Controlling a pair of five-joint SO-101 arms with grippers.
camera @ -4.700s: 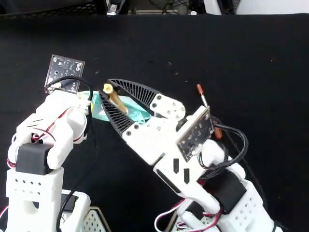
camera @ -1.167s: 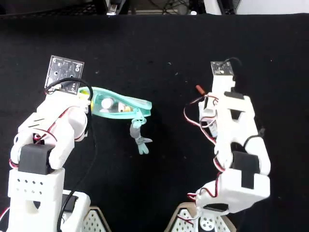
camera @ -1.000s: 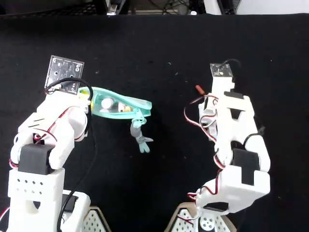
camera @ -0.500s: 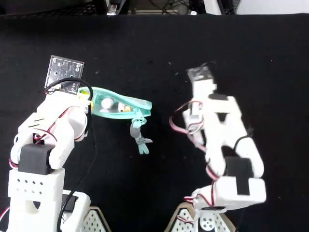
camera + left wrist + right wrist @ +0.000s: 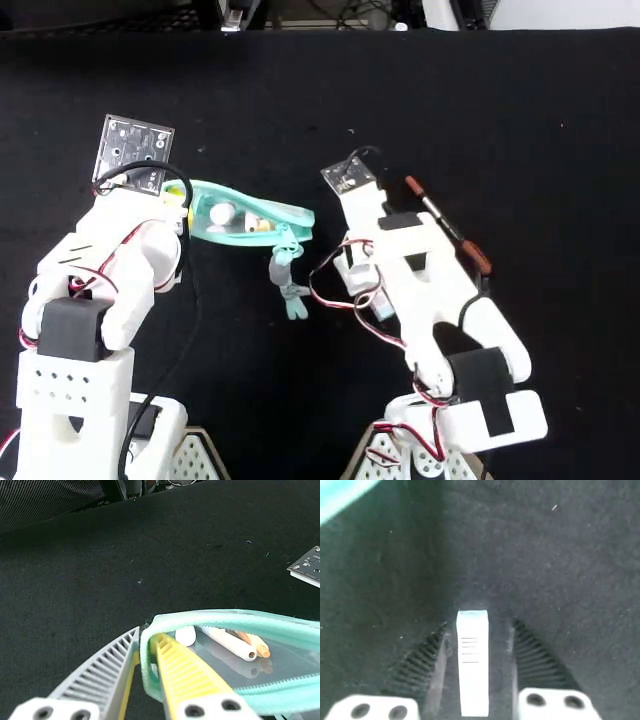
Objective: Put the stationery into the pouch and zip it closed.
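Above a black, felt-like surface (image 5: 560, 120): a teal pouch (image 5: 255, 222), long and flat, with a soft woven rim and a clear plastic side panel. Mouth open, zip not drawn. Pinched at one end of the rim by the left gripper (image 5: 147, 635), jaws closed on it, the yellow ridged one inside the mouth and the pale ribbed one outside. Seen through the clear panel: a round-ended white piece (image 5: 185, 635), a white pen-like stick (image 5: 227, 645) and, just beside it, an orange-tipped stick (image 5: 256, 647). Trailing from the pouch's other end, a limp grey-green strap (image 5: 288, 282), hanging down.

Between pouch and pen in the high view, the right arm (image 5: 430, 290), folded over, near the strap but apart from it. Right gripper (image 5: 479, 624) pointed down at the cloth, black ribbed jaws open around a small white block (image 5: 472, 662). Rectangular, smooth and square-cornered, lengthwise, poking past the jaw tips. Across its face, a few thin printed lines, too small to read.

Just beside the right arm, on the side away from the pouch, a slim pen (image 5: 447, 228) lying slantwise: thin shaft, reddish-brown at both ends. On the left wrist a small square circuit board (image 5: 135, 152), grey and speckled with components, print too fine to read.
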